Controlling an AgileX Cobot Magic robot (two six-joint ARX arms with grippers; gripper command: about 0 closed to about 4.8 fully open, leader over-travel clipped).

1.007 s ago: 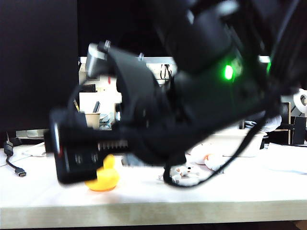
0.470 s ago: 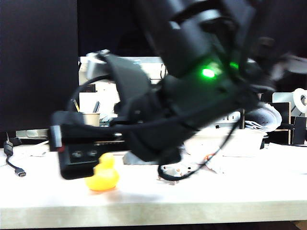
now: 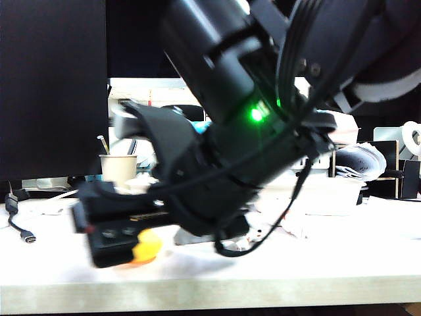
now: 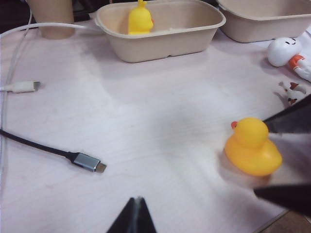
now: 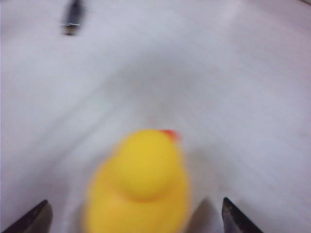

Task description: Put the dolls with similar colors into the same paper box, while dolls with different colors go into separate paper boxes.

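Observation:
A yellow duck (image 5: 141,184) stands on the white table (image 4: 146,126), partly hidden in the exterior view (image 3: 146,247). My right gripper (image 5: 135,204) is open and straddles it, a dark finger (image 4: 291,119) on each side with gaps showing. A second yellow duck (image 4: 140,18) sits inside the nearer paper box (image 4: 160,46). The other paper box (image 4: 262,24) stands beside it. In front of that box lie a white figure with orange marks (image 4: 286,51) and a small spotted dog (image 4: 291,90). My left gripper (image 4: 138,199) is shut and holds nothing, hovering over bare table.
A black USB cable (image 4: 87,161) and a white cable (image 4: 19,86) lie on the table near the left gripper. A beige pen cup (image 3: 118,168) stands at the back left. The right arm (image 3: 250,131) fills most of the exterior view.
The right arm has sunk and its open gripper has come down around the duck on the table, which it now partly covers. The left gripper has not moved.

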